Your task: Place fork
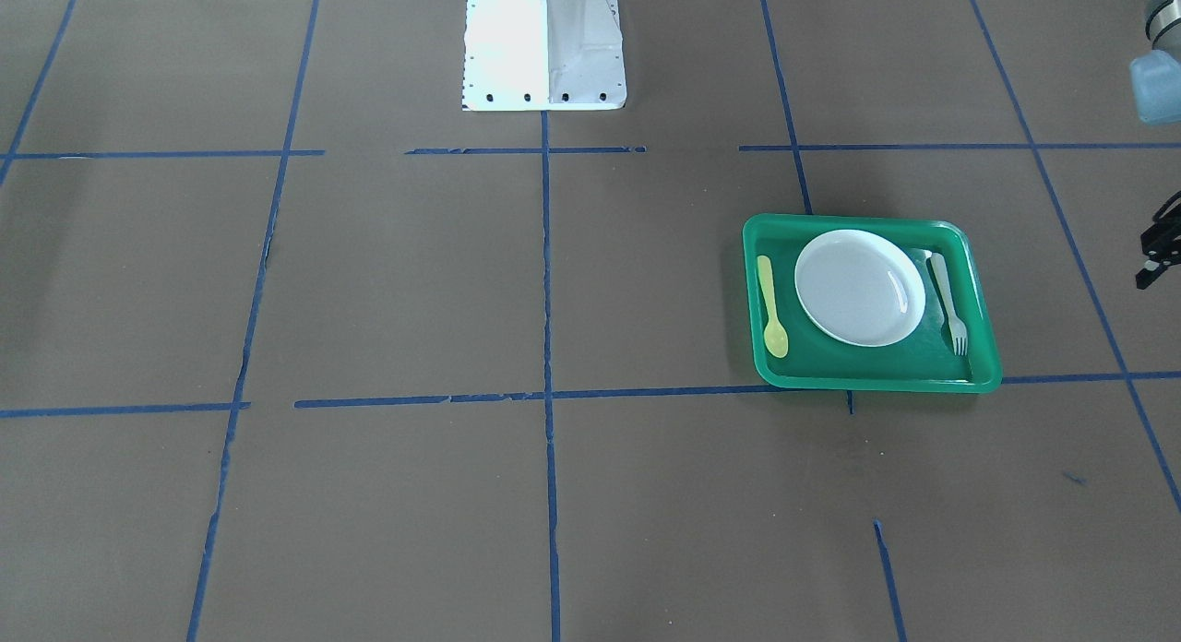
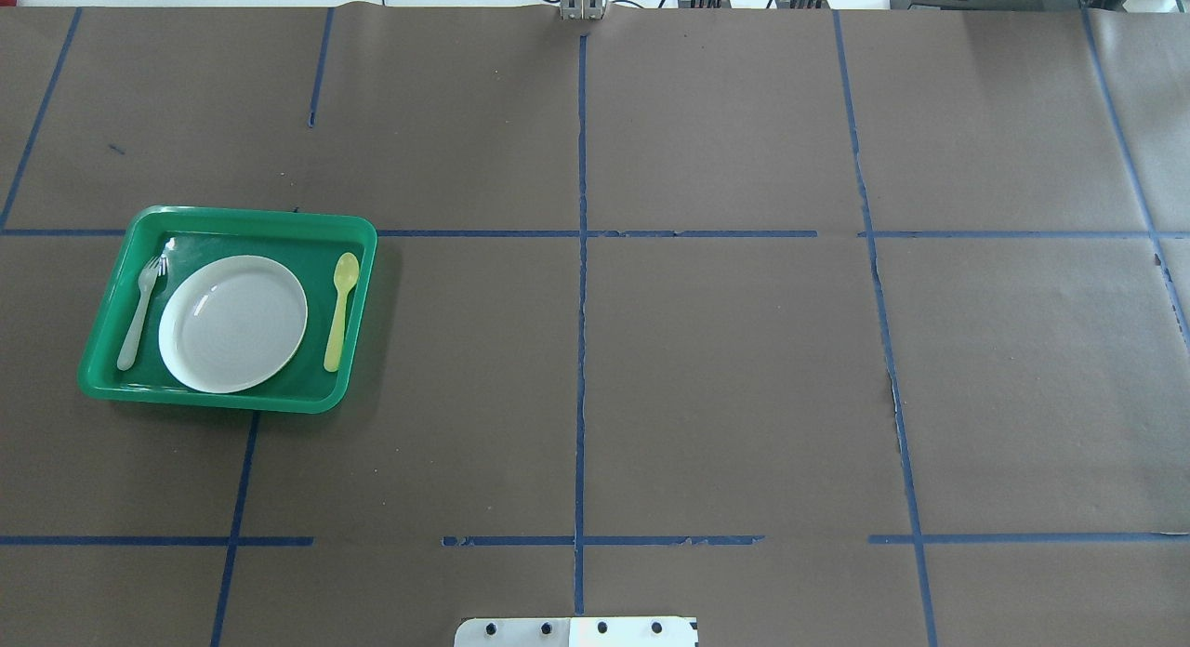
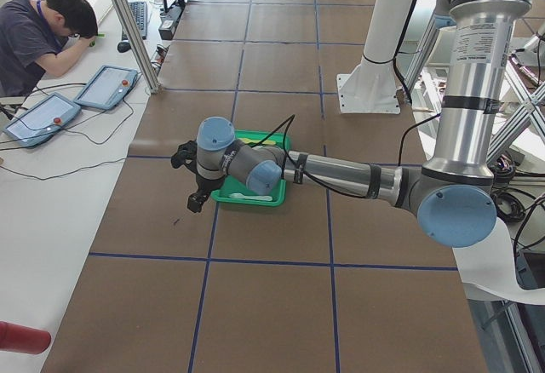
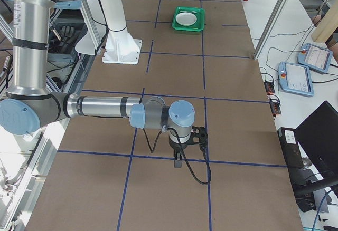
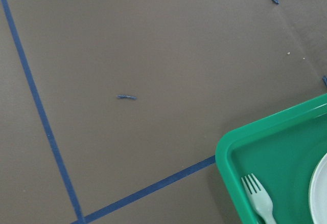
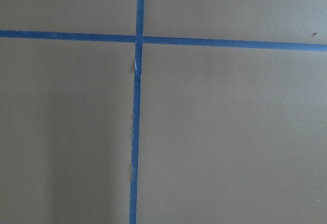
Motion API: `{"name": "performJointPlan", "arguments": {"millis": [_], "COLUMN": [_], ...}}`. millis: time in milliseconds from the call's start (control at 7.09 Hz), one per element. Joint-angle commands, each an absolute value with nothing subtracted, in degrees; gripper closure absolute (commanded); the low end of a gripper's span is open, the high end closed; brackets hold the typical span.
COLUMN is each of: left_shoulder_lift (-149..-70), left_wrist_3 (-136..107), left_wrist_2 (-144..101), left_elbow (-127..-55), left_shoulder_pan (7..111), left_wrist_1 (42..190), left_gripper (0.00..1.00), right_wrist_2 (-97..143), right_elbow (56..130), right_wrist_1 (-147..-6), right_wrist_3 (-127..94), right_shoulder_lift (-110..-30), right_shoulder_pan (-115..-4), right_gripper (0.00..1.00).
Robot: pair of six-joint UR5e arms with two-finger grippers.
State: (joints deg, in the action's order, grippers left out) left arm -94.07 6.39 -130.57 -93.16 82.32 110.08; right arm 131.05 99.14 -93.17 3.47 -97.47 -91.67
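The pale whitish-grey fork [image 1: 948,301] lies flat in the green tray [image 1: 867,382], along the edge next to the white plate [image 1: 858,287]. It also shows in the overhead view [image 2: 139,317] and in the left wrist view [image 5: 259,199]. A yellow spoon [image 1: 771,305] lies on the plate's other side. My left gripper [image 3: 194,204] hangs empty over the table just outside the tray's fork side; only its edge shows in the front view [image 1: 1153,255], and I cannot tell if it is open. My right gripper [image 4: 178,162] is far off over bare table; I cannot tell its state.
The table is brown paper with a grid of blue tape lines. The white robot base [image 1: 544,42] stands at the table's middle edge. Operators' tablets [image 3: 102,88] and a person are on a side bench across the table from the base.
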Motion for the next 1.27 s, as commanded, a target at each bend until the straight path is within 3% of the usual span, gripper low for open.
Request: {"name": "performJointPlan", "arguments": {"millis": [0, 282, 1128], "left_shoulder_lift": [-94.7, -93.9, -88.5], "left_wrist_3": [19.5, 13.8, 9.3], "left_wrist_2": [-130.3, -130.7, -135.6], "left_elbow": [-92.9, -92.7, -93.0], "left_shoulder_pan": [89.6, 90.8, 90.8], "left_wrist_1": [93.2, 86.2, 85.5], "left_gripper": [0.0, 0.0, 0.0], "right_wrist_2": [131.0, 131.0, 131.0], "right_elbow": [99.1, 99.1, 99.1], "right_wrist_1": [-93.2, -93.2, -93.2], "right_wrist_3": [3.5, 3.4, 3.5], "right_shoulder_lift": [-97.5, -97.5, -97.5], "right_shoulder_pan": [-91.7, -91.7, -91.7], "right_gripper": [0.0, 0.0, 0.0]}}
